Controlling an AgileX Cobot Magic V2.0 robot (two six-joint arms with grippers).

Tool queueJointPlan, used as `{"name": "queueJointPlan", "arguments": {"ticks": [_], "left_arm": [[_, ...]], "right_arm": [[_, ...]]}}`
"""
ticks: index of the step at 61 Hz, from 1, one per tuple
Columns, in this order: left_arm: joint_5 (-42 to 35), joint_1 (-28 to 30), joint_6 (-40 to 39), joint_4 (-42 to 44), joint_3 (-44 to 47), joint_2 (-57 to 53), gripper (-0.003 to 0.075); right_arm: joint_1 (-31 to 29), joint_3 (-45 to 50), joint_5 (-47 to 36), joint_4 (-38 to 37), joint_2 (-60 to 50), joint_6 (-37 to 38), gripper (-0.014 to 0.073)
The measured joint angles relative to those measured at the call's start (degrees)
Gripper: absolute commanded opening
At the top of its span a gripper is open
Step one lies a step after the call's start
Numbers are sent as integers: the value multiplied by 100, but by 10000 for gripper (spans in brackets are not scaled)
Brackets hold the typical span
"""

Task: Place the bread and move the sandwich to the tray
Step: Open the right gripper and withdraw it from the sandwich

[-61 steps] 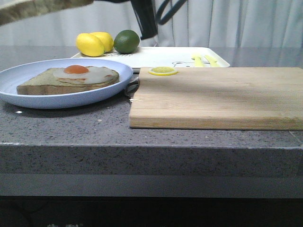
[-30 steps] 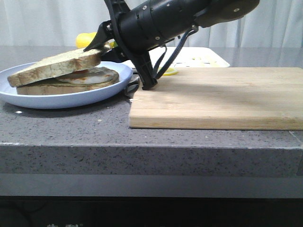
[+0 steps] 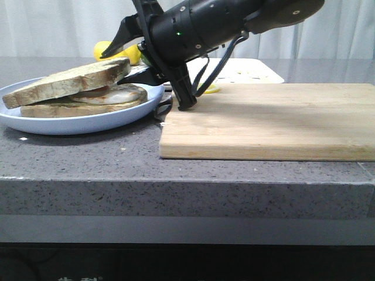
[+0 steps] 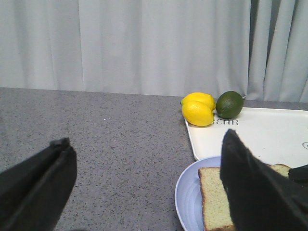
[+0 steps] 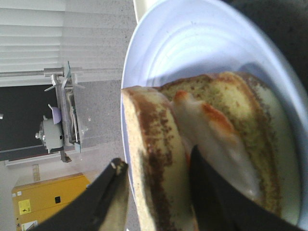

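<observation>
A: Bread [image 3: 70,81]? 
B: Tilted on the egg sandwich [image 3: 105,96] in the plate [image 3: 35,120] on the worktop [image 3: 88,158]; right gripper [image 3: 126,58] jaws apart around its edge, grip unclear.
A: Left gripper [image 4: 144,185]?
B: Jaws wide apart, empty; tray [image 4: 260,134] beyond the plate.

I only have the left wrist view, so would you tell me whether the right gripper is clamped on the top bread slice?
Observer: No. The right gripper straddles the bread with its jaws apart, and its upper finger looks just clear of the crust.
Operator: Thank you. Does the slice lie flat?
Observer: No, it tilts. The end at the gripper sits high over the egg of the sandwich.
Operator: What is beside the plate?
Observer: A wooden cutting board, close to the plate rim.
</observation>
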Motion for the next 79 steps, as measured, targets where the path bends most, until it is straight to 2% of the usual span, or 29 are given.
{"name": "queueJointPlan", "arguments": {"ticks": [15, 29, 34, 42, 56, 63, 71, 79], "left_arm": [[0, 0, 0, 0, 0, 0, 598], [0, 0, 0, 0, 0, 0, 598], [0, 0, 0, 0, 0, 0, 598], [0, 0, 0, 0, 0, 0, 598], [0, 0, 0, 0, 0, 0, 598], [0, 0, 0, 0, 0, 0, 598], [0, 0, 0, 0, 0, 0, 598], [0, 0, 0, 0, 0, 0, 598]], "right_arm": [[-303, 10, 161, -549, -205, 0, 374], [-526, 46, 279, -2159, -962, 0, 332], [-601, 46, 388, -2955, -1293, 0, 237], [-805, 46, 707, -4105, -1815, 0, -77], [-1540, 46, 1330, -5154, -2566, 0, -59], [-1933, 46, 1694, -6017, -2930, 77, -59], [-2113, 46, 1975, -7339, -3340, 749, -59], [-2139, 212, 1987, -8814, -3795, 1853, -59]]}}
